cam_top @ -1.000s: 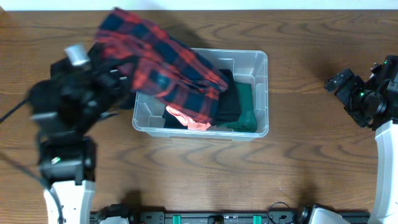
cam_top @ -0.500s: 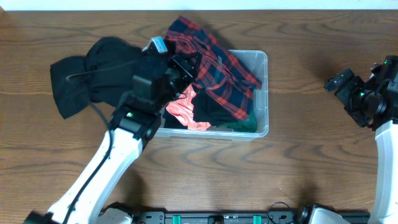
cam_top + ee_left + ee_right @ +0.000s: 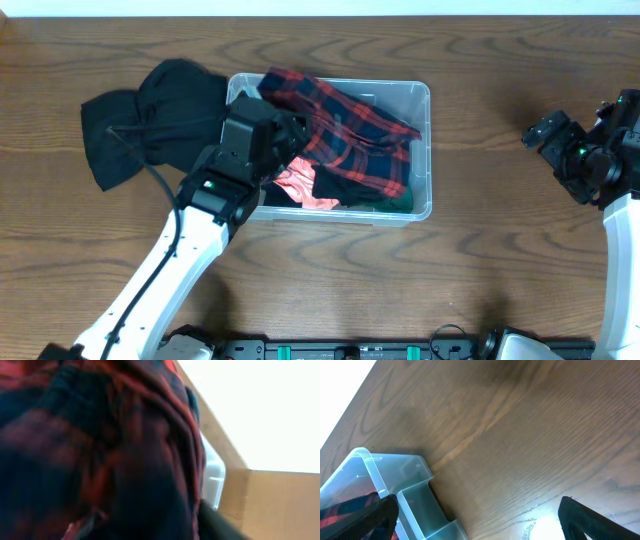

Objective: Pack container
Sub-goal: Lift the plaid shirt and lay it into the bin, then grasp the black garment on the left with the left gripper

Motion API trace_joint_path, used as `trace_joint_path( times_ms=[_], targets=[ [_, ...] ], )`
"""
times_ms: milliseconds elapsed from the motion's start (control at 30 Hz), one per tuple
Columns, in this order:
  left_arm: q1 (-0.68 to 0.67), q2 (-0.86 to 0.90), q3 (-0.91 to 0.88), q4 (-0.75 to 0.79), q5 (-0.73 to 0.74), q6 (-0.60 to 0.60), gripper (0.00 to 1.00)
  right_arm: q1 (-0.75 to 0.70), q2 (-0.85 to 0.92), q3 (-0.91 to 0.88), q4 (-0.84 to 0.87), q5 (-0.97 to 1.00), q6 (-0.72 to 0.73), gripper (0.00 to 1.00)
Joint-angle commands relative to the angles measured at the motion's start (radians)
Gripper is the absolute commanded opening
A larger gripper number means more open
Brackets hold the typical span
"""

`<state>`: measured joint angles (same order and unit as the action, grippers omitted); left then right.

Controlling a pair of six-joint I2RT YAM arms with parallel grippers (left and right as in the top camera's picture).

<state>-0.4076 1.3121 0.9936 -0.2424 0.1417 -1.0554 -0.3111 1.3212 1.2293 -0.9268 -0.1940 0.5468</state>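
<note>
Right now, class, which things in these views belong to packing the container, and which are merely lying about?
In the job: the container; the plaid shirt lying in it; the left claw over that shirt; the coral garment inside.
Lying about: the black garment on the table, outside the container, possibly next; the right claw, open and empty.

Shirt [image 3: 345,135] atop other clothes [image 3: 300,188] inside the container [image 3: 423,150], a loose garment [image 3: 140,125] on the table [image 3: 500,250] just left.

Container [image 3: 425,150]: clear, glossy plastic. Plaid shirt [image 3: 350,135]: soft woven cloth. Black garment [image 3: 150,115]: matt cloth. Desk [image 3: 500,270]: grained brown wood, smooth sheen.
</note>
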Motion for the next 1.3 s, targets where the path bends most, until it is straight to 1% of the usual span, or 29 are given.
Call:
trace_joint_path(
  times_ms=[0,33,67,133,233,300,400,500,633,767,900,1067,1133,1233,1267],
  targets=[
    [0.001,-0.047,0.016,-0.072,-0.071,0.092,0.49,-0.008,0.001,0.002,-0.002,-0.005,-0.010,0.99],
    [0.005,-0.061,0.016,-0.100,-0.094,0.106,0.51,-0.008,0.001,0.002,-0.002,-0.005,-0.010,0.99],
    [0.013,-0.080,0.016,-0.123,-0.114,0.124,0.58,-0.008,0.001,0.002,-0.002,-0.005,-0.010,0.99],
    [0.037,-0.116,0.016,-0.146,-0.126,0.183,0.79,-0.008,0.001,0.002,-0.002,-0.005,-0.010,0.99],
    [0.100,-0.185,0.016,-0.195,-0.142,0.250,0.84,-0.008,0.001,0.002,-0.001,-0.005,-0.010,0.99],
    [0.160,-0.222,0.016,-0.224,-0.143,0.271,0.87,-0.008,0.001,0.002,-0.002,-0.005,-0.010,0.99],
    [0.278,-0.264,0.017,-0.271,-0.138,0.311,0.94,-0.008,0.001,0.002,-0.001,-0.005,-0.010,0.99],
    [0.438,-0.262,0.016,-0.315,-0.060,0.380,0.99,-0.008,0.001,0.002,-0.002,-0.005,-0.010,0.99],
    [0.674,-0.186,0.016,-0.303,0.125,0.467,0.98,-0.008,0.001,0.002,-0.002,-0.005,-0.010,0.99],
    [0.907,-0.034,0.017,-0.228,0.319,0.519,0.98,-0.008,0.001,0.002,-0.002,-0.005,-0.010,0.99],
    [1.067,0.111,0.017,-0.172,0.367,0.542,0.98,-0.008,0.001,0.002,-0.002,-0.005,-0.010,0.99],
    [1.184,0.265,0.017,-0.101,0.383,0.603,0.98,-0.008,0.001,0.002,-0.002,-0.005,-0.010,0.99],
    [1.212,0.327,0.017,-0.043,0.427,0.620,0.98,-0.008,0.001,0.002,-0.002,-0.005,-0.010,0.99],
    [1.252,0.433,0.017,0.066,0.534,0.620,0.98,-0.008,0.001,0.002,-0.002,-0.005,-0.010,0.99],
    [1.259,0.456,0.017,0.084,0.542,0.614,0.98,-0.008,0.001,0.002,-0.001,-0.005,-0.010,0.99]
  ],
)
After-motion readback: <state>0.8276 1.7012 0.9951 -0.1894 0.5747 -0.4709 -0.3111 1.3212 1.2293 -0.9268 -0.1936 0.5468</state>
